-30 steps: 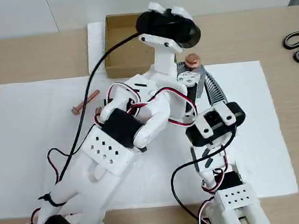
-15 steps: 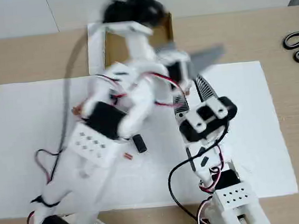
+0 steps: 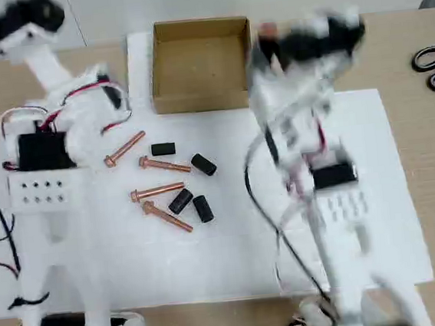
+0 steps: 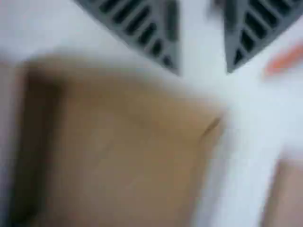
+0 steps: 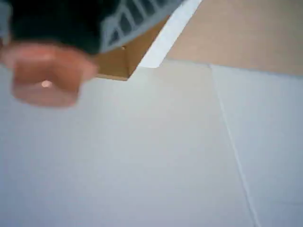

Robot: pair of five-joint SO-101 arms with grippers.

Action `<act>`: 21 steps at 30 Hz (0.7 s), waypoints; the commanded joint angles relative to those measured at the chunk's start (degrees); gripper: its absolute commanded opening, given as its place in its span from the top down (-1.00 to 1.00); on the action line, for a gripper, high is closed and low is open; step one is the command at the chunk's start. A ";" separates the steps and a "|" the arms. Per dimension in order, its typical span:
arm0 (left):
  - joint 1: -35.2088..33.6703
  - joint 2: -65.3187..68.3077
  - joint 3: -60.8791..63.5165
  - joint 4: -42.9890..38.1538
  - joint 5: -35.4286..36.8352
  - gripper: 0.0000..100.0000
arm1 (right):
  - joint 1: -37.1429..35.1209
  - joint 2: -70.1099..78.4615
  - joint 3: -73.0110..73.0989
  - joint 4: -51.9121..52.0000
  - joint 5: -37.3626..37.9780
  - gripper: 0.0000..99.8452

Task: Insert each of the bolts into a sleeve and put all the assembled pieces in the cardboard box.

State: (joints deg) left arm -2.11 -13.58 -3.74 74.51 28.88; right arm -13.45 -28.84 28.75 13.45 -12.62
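The right gripper (image 3: 266, 46) is pinching a sleeved bolt (image 5: 45, 78) beside the cardboard box (image 3: 200, 101) near the far edge of the table (image 3: 391, 46), the left gripper (image 4: 202, 64) is hanging spread, and four stiff, slick, probably roll-prone bolts (image 3: 164, 166) are lying mid-way across the white sheet (image 3: 212, 264), best grasped across the shank.

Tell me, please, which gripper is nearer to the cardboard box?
Right. The right gripper, holding a bolt, is just beside the right wall of the cardboard box; the left gripper is farther off, to its left.
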 commanded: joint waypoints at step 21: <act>1.58 4.13 27.47 5.54 -2.46 0.99 | -0.75 104.57 -113.85 13.76 -0.44 0.99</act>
State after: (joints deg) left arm -2.55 -5.14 22.29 81.98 26.77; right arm -13.71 74.73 -75.34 26.20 -13.05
